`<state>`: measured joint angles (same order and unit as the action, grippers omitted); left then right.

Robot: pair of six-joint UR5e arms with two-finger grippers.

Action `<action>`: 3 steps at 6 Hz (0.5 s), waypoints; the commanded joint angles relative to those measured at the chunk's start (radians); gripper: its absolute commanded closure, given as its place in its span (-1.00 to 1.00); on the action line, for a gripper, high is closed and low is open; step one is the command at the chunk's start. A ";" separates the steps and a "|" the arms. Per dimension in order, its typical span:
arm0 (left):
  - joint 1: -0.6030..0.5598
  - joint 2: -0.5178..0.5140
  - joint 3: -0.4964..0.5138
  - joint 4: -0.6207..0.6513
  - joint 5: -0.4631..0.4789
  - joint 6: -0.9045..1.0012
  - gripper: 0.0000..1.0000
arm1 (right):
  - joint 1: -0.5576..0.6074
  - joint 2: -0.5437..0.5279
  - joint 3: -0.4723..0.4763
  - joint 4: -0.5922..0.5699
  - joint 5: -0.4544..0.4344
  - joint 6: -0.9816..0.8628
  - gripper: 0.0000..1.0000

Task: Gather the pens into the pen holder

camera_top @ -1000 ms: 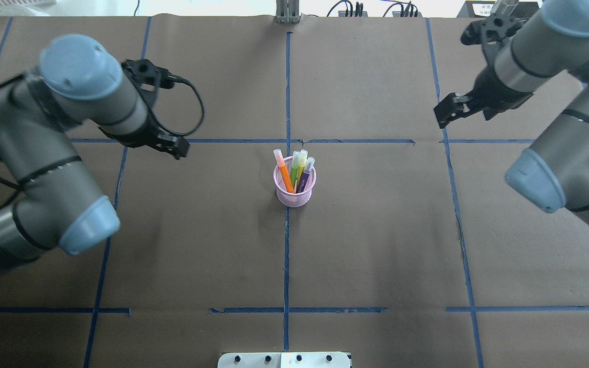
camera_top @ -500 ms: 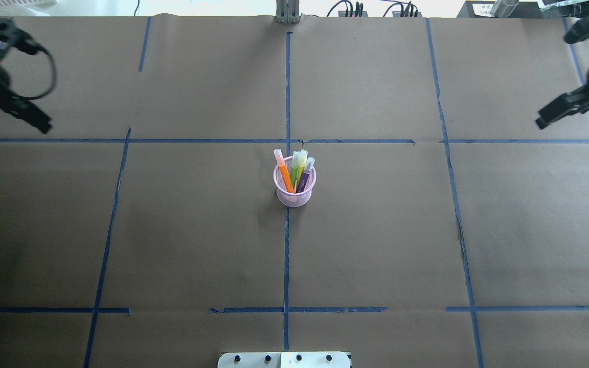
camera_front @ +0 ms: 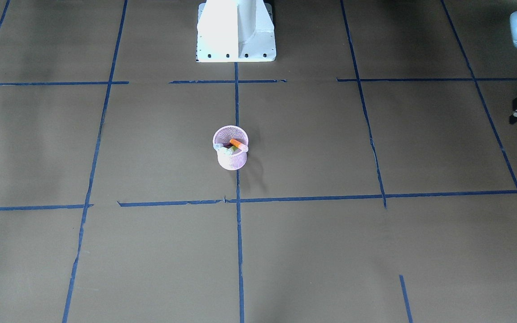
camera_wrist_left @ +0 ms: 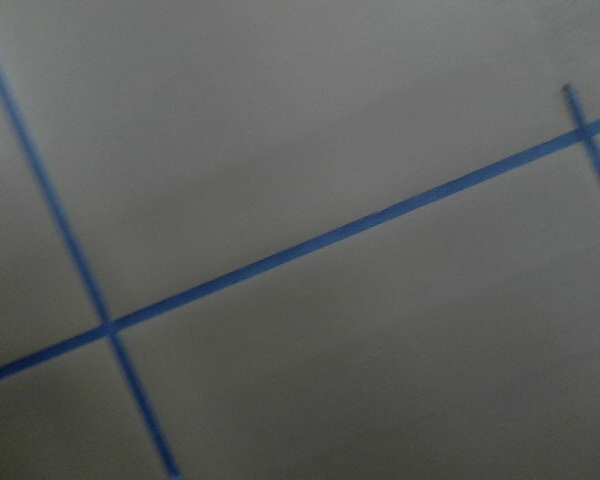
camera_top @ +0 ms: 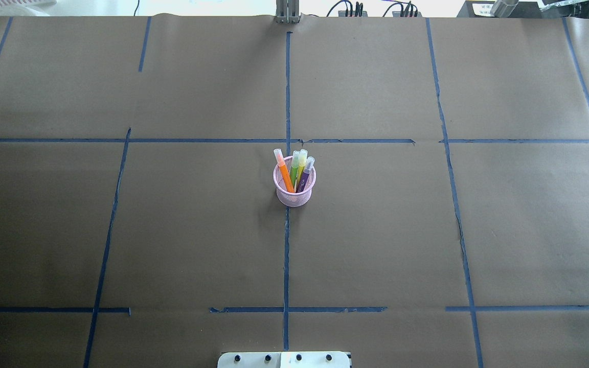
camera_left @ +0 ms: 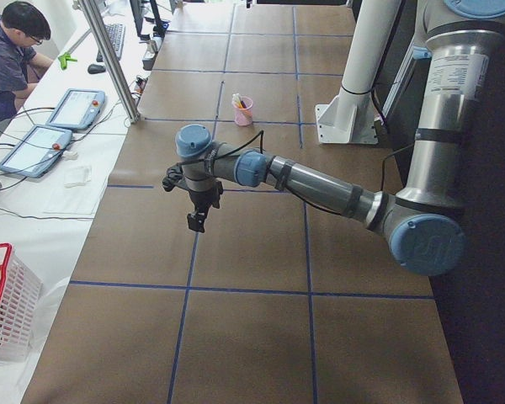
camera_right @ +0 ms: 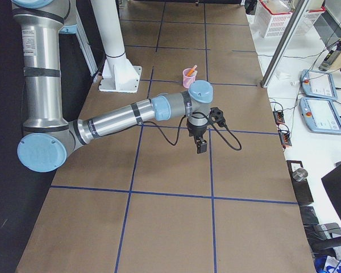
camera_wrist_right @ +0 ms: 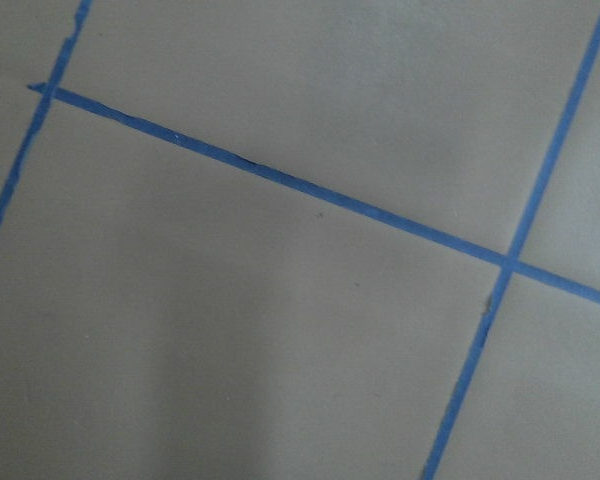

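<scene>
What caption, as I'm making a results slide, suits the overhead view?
Task complete: orange, green, yellow and purple pens stand together in the pink pen holder on the blue-taped table.

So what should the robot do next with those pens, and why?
Probably just park the arms: the orange pen, green pen, yellow pen and purple pen all stand in the pen holder, no pen lies on the table, and the left gripper and right gripper hang well away. The job looks finished.
</scene>
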<state>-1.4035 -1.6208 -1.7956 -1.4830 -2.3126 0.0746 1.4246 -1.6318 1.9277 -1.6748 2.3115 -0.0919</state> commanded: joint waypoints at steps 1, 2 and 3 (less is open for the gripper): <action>-0.093 0.118 0.028 -0.014 -0.008 0.019 -1.00 | 0.143 -0.132 -0.013 0.001 0.034 -0.044 -1.00; -0.130 0.160 0.041 -0.057 -0.013 0.030 -1.00 | 0.186 -0.191 -0.018 0.000 0.035 -0.095 -1.00; -0.150 0.194 0.039 -0.065 -0.011 0.028 -1.00 | 0.209 -0.197 -0.012 0.000 0.049 -0.089 -1.00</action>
<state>-1.5285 -1.4647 -1.7592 -1.5321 -2.3239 0.1010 1.6018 -1.8058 1.9137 -1.6748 2.3495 -0.1717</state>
